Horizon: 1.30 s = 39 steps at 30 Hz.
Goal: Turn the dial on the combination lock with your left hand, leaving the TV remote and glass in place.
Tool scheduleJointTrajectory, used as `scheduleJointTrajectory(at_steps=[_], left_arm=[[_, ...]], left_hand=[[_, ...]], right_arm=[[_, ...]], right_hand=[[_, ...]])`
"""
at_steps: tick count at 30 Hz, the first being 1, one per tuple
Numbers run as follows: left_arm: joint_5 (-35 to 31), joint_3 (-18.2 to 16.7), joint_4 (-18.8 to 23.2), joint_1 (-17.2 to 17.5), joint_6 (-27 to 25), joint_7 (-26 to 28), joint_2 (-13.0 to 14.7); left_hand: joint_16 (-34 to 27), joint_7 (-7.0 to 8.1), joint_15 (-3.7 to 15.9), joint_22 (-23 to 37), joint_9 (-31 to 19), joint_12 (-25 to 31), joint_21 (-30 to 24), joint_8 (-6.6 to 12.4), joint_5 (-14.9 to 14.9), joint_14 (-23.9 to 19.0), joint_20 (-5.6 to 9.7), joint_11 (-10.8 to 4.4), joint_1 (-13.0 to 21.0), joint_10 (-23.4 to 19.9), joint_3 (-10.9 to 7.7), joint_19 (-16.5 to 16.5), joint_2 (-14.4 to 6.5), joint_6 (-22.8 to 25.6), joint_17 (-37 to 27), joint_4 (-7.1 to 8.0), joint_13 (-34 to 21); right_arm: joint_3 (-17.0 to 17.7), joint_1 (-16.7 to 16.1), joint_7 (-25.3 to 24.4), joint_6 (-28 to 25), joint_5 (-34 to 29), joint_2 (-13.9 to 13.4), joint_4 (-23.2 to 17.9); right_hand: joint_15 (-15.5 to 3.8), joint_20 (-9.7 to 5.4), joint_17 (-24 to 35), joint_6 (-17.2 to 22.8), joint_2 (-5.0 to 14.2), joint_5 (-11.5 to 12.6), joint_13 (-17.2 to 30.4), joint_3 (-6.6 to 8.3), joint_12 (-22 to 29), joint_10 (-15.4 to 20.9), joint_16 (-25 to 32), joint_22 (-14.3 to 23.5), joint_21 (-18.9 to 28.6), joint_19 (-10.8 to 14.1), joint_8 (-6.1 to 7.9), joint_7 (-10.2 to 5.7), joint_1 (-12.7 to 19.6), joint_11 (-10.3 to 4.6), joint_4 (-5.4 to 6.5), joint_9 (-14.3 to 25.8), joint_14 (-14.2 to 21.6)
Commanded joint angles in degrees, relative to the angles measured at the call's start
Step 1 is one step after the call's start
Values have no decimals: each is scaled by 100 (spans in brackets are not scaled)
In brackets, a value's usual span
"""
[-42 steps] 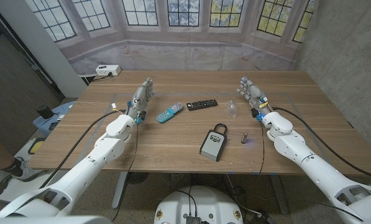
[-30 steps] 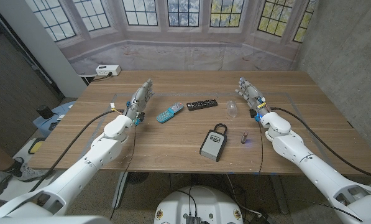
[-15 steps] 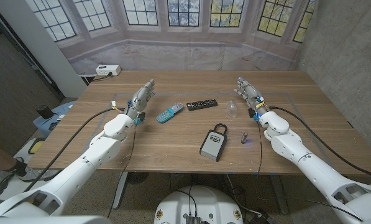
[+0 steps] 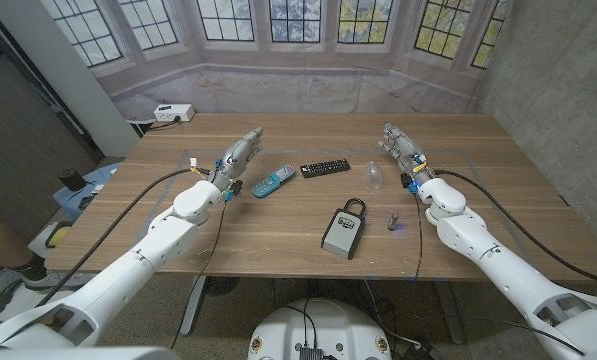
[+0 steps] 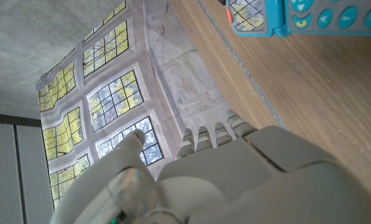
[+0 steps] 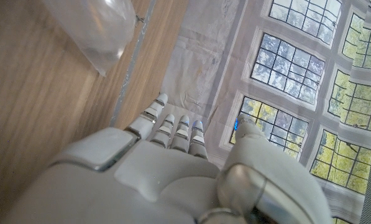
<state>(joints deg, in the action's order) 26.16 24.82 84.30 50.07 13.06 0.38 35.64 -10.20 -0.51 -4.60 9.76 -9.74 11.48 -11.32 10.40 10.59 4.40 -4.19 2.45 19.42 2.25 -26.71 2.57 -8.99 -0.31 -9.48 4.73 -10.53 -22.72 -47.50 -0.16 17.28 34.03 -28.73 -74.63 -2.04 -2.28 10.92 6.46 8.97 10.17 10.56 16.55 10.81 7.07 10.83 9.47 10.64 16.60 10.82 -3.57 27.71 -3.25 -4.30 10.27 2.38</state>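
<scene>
The left hand (image 4: 238,155) has drifted toward the middle of the tabletop (image 4: 278,225), its fingers (image 4: 250,138) now angled more toward the blue handset (image 4: 273,181). The left arm has swung inward with it.

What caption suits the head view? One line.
Both hands open, left hand beside a blue phone, combination lock untouched at table centre.

lock dial (image 4: 340,236) too small, glass (image 6: 95,31) cropped
</scene>
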Motion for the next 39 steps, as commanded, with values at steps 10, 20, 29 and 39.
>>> scheduleJointTrajectory(at_steps=[10,20,29,39], left_arm=[[-927,154,1076,105,-122,132,595],[-1448,292,1414,137,-321,153,786],[-1520,376,1608,219,-449,92,771],[-1994,538,1873,158,-518,68,832]], left_hand=[[4,7,-11,6,-27,43,4,8,-14,-39,-19,-37,134,-46,-55,32,-21,-27,-7,-128,-10],[2,17,-4,7,-28,41,5,10,-21,-59,-24,-57,174,-58,-86,51,-22,-14,-6,-186,-9],[3,15,-5,7,-27,35,1,23,-28,-69,-32,-64,204,-53,-112,73,-29,30,-6,-229,-10],[8,22,7,9,-27,19,5,13,-33,-69,-22,-69,238,-21,-144,81,-36,23,-6,-278,-9]], right_arm=[[83,-204,-297,-68,-60,-95,-300],[94,-97,-249,-52,-73,-96,-174],[74,33,-108,-60,-48,-90,-31],[106,17,-116,-68,-60,-162,-96]], right_hand=[[-316,-379,7,72,4,27,24,24,31,76,61,16,43,79,33,27,77,-2,-69,17,95],[-319,-378,9,77,11,28,25,33,31,78,63,16,40,79,32,26,90,7,-89,18,90],[-304,-378,15,87,11,25,25,30,23,61,67,16,39,83,32,58,84,45,-96,17,84],[-283,-412,24,75,11,21,24,25,16,42,65,16,36,84,21,131,71,55,-102,15,58]])
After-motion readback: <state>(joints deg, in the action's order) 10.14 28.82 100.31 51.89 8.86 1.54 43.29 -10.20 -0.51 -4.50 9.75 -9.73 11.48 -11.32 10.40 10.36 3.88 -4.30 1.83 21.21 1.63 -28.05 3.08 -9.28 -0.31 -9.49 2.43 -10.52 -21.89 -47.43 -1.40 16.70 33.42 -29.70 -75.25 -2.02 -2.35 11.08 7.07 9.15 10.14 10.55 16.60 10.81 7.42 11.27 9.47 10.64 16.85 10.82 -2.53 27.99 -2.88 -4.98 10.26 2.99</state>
